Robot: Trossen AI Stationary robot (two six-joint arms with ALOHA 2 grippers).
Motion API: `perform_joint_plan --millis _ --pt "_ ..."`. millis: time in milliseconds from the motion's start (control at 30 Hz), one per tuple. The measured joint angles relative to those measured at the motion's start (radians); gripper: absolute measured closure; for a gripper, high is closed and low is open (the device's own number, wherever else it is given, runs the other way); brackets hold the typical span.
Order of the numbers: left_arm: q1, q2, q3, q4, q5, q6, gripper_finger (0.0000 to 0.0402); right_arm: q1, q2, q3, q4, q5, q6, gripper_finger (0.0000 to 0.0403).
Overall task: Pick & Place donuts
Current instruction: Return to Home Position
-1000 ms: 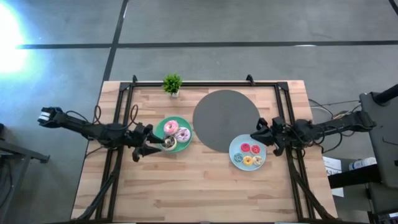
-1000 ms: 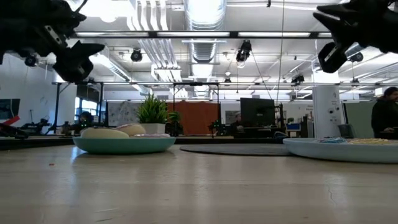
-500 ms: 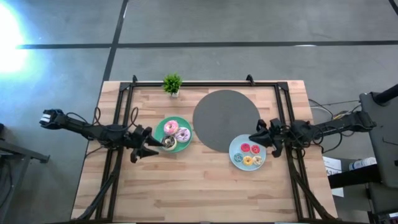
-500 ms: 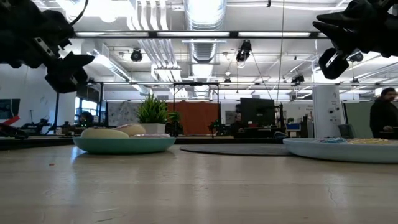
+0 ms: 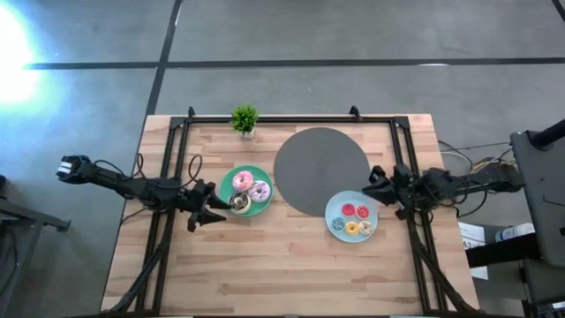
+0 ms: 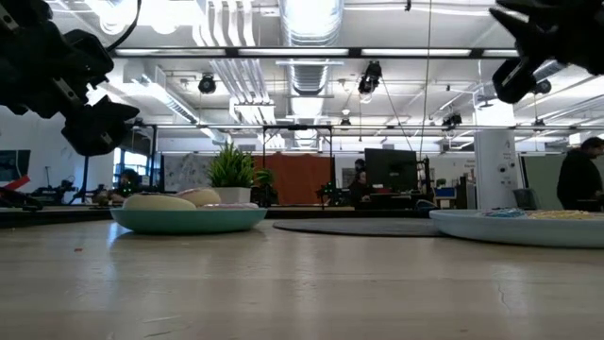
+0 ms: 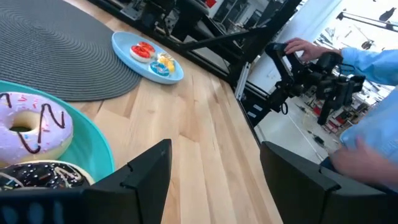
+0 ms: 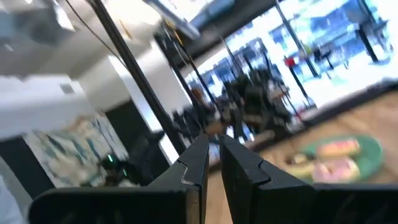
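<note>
Job seems done: big donuts [image 5: 248,192] on green plate [image 5: 226,181], mini donuts [image 5: 355,219] on light-blue plate [image 5: 333,212]; left pincer [image 5: 217,212] released, right pincer [image 5: 371,183] clenched, both empty.

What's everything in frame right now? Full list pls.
large donuts: three; pink, lavender with dark drizzle, dark chocolate; on green plate
mini donuts: five; two red, yellow, cream, teal; on blue plate
green plate: one; left of mat
blue plate: one; light blue; right, at the mat's edge
mat: one; grey, round; centre-back
plant: one; green; back edge
table: one; wood
people: at least two; one in blue, one in dark clothes; beyond table
left gripper: fingers open, empty, beside green plate
right gripper: fingers shut, empty, above blue plate's far side
</note>
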Motion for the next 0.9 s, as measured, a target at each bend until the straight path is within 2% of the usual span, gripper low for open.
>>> perform_joint_plan --millis 300,433,567,667,767,900 --pt "0.0 0.0 -0.001 0.001 0.0 -0.001 0.0182 -0.081 -0.175 0.001 -0.025 -0.016 -0.023 0.0369" --pt "0.0 0.0 -0.001 0.001 0.0 -0.002 0.0182 -0.123 -0.244 -0.001 -0.143 -0.081 -0.162 0.0369" --pt "0.0 0.0 -0.001 0.001 0.0 -0.002 0.0182 -0.134 -0.241 0.0 -0.201 -0.08 -0.439 0.0369" --pt "0.0 0.0 -0.002 0.001 0.0 -0.002 0.0182 -0.133 -0.244 0.0 -0.262 -0.08 -0.581 0.0369" --pt "0.0 0.0 -0.002 0.001 0.0 -0.002 0.0182 -0.133 -0.244 0.0 -0.353 -0.08 -0.624 0.0369" --pt "0.0 0.0 -0.002 0.001 0.0 -0.002 0.0182 -0.133 -0.244 0.0 -0.427 -0.08 -0.587 0.0369"
